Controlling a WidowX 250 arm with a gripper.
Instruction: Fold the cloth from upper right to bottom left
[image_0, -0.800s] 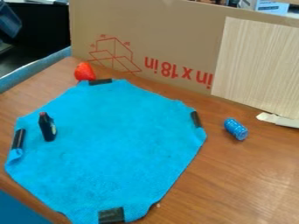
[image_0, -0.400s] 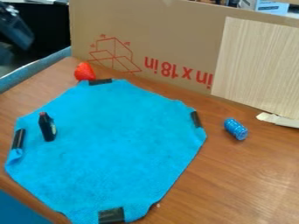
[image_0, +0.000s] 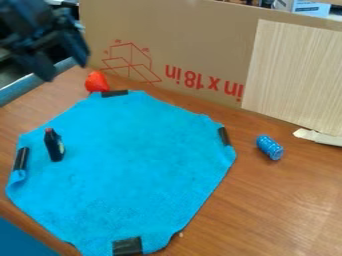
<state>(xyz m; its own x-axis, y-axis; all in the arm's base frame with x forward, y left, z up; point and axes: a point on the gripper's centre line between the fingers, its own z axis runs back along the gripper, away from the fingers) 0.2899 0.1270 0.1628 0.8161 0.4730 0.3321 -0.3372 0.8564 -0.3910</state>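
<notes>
"Cloth (image_0: 127, 160) to fold, so where's your pincer (image_0: 65, 71)?"

"Up at the top left of the view, above the far left end of the table (image_0: 267, 210), clear of the cloth. It's blurred, but my two fingers look spread wide, with nothing between them."

"So which step is this?"

"The approach, I'd say. I haven't got hold of anything, and the cloth lies spread out on the table, unfolded. Next I need to get across to its upper right edge, come down low, pinch that and draw it over toward the bottom left."

"Anything in the way?"

"A red toy (image_0: 97, 81) sits right by the far edge, next to one dark strip (image_0: 115, 93). Then there's a black bottle (image_0: 55, 145) on the cloth, near the left edge; a full fold might knock it or cover it."

"And room on the right?"

"Some. Bare wood separates the right-hand edge from the blue can (image_0: 270, 148). Behind, the cardboard (image_0: 200, 40) stands close to that upper right edge, so I should come in from above."
</notes>
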